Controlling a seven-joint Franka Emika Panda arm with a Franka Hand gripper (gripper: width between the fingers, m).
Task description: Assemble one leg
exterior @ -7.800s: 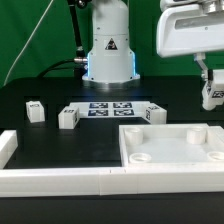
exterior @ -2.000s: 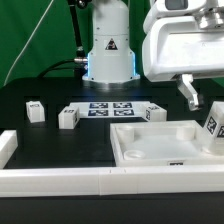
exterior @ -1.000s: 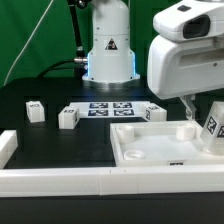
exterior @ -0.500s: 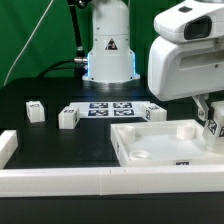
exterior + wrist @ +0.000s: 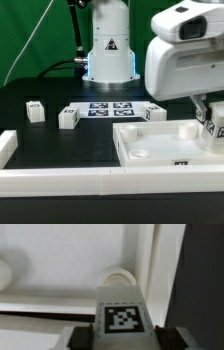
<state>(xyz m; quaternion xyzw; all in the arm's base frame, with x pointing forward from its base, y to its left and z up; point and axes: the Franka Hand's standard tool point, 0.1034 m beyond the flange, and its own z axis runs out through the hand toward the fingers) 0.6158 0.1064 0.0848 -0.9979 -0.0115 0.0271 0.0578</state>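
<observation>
My gripper (image 5: 213,120) is shut on a leg (image 5: 120,314), a small white post with a black-and-white tag; both fingers (image 5: 82,336) press its sides. In the exterior view the leg (image 5: 214,126) hangs over the right end of the large white panel (image 5: 150,142). In the wrist view the leg's tip points at a round corner socket (image 5: 122,277) of the panel (image 5: 60,263). Whether the leg touches the socket I cannot tell.
Three more white legs lie on the black table: one (image 5: 34,111) at the exterior view's left, one (image 5: 68,117) beside it, one (image 5: 153,113) behind the panel. The marker board (image 5: 110,110) lies before the robot base (image 5: 109,55). A white rail (image 5: 60,180) runs along the front.
The gripper came down from high at the exterior view's right with the leg in it and moved over the panel's right end. The panel sits shifted a little toward the exterior view's left.
</observation>
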